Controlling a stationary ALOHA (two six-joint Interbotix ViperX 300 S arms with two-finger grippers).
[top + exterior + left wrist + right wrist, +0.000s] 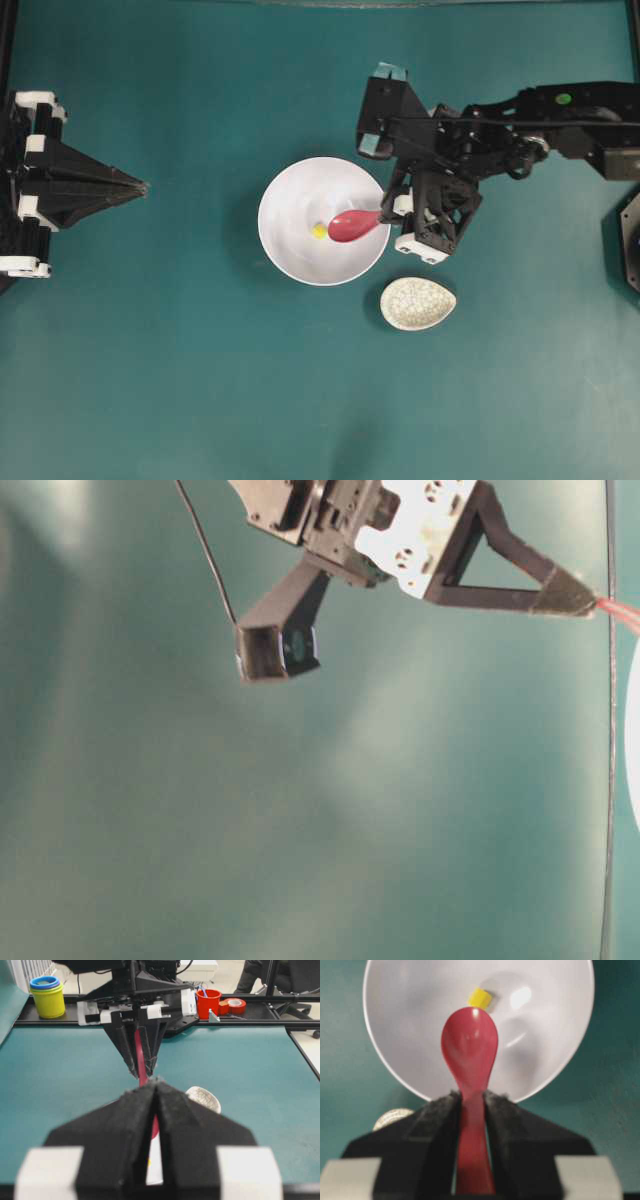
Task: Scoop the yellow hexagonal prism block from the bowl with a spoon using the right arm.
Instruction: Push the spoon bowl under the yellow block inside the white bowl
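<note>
right gripper [470, 1110]: clamped on the handle of the spoon [352, 224], pads either side; scoop held out over the bowl [290, 255], tip pointing at the block [319, 231].

block: small, yellow, on the bowl floor near its centre, just beyond the spoon tip in the right wrist view; whether tip and block touch i cannot tell.

left gripper [140, 186]: parked at the table's left end, well apart from the bowl, jaws closed together with nothing between them.

spoon rest [417, 303]: speckled cream oval, just beside the bowl, empty.

table [150, 380]: teal.

step in hand: by my reading, the approach. spoon gripped and over the bowl, block not yet in the scoop.

next move calls for: dropping the scoop's leading edge to the bowl floor and sliding it under the block, tilted shallow. a push too flat would likely chase the block up the far wall.
</note>
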